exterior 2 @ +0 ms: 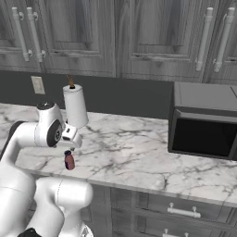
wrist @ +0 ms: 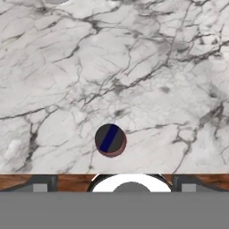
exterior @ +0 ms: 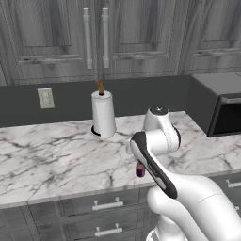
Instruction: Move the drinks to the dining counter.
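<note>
One of the drinks, a small dark-purple container (exterior: pixel 140 170) (exterior 2: pixel 69 161), stands upright near the front edge of the marble worktop (exterior: pixel 47 155) (exterior 2: pixel 139 152). From above, in the hand view, it is a dark round cap (wrist: pixel 110 139) with a blue stripe. My gripper (exterior 2: pixel 72 145) (wrist: pixel 114 185) hangs straight above it, pointing down, clear of it. It is open, with its fingertips (wrist: pixel 41 185) set wide to either side and nothing between them. In the left base view my forearm covers the hand. The dining counter is out of view.
A tall white paper-towel roll (exterior: pixel 103 115) (exterior 2: pixel 75 106) stands behind the container by the dark backsplash. A dark microwave (exterior: pixel 221 103) (exterior 2: pixel 206 120) sits at the right end of the worktop. Grey drawers (exterior: pixel 106 204) run below and wall cabinets (exterior 2: pixel 139 37) above.
</note>
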{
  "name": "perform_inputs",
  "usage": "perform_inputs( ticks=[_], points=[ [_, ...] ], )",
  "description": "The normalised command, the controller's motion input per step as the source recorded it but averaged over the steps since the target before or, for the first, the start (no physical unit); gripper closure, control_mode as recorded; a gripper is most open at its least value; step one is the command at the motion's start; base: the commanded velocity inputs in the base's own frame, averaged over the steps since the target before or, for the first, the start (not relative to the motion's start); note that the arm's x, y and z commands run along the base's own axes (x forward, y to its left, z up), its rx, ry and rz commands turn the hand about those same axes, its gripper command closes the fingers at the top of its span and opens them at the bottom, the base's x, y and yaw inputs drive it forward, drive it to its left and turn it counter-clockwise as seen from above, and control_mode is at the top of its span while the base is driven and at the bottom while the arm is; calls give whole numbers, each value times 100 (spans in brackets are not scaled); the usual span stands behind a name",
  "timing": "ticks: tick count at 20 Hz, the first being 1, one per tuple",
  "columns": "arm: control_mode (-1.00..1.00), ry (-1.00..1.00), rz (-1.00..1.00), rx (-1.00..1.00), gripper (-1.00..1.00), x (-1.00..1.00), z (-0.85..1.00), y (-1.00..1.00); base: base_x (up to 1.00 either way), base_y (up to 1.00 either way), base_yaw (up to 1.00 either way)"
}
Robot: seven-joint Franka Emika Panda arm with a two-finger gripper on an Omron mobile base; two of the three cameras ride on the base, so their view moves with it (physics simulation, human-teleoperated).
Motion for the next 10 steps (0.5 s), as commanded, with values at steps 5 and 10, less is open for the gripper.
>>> perform_inputs(
  ticks=[5, 10],
  points=[
    [-100, 0, 0, 0, -100, 15, -34, 0, 0, 0, 0],
    [-100, 1, 0, 0, -100, 20, -29, 0, 0, 0, 0]
  ],
)
